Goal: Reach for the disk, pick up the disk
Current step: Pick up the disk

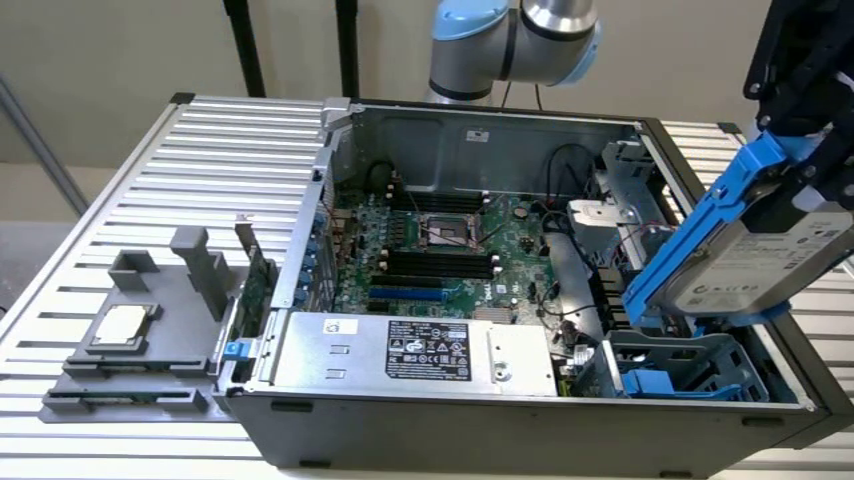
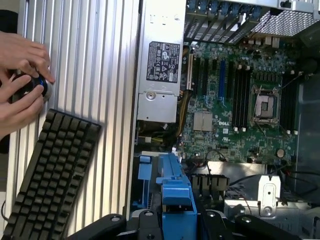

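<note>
Legible text: "DELL" in white letters on the green circuit board (image 2: 235, 100), wrist view, at about 3 o'clock from the square silver heat sink (image 2: 202, 121). The black label (image 2: 163, 62) on the long silver box (image 2: 159, 70) carries print and marks, none readable. The white label (image 1: 763, 262) on the disk (image 1: 747, 240) likewise unreadable.

The robot arm (image 1: 514, 40) had light blue plastic caps over silver-grey cylindrical joints, with a thin dark cable running below them at the far side. Its gripper (image 1: 814, 110) was built of matte black angular links; round screw heads showed along its black base.
</note>
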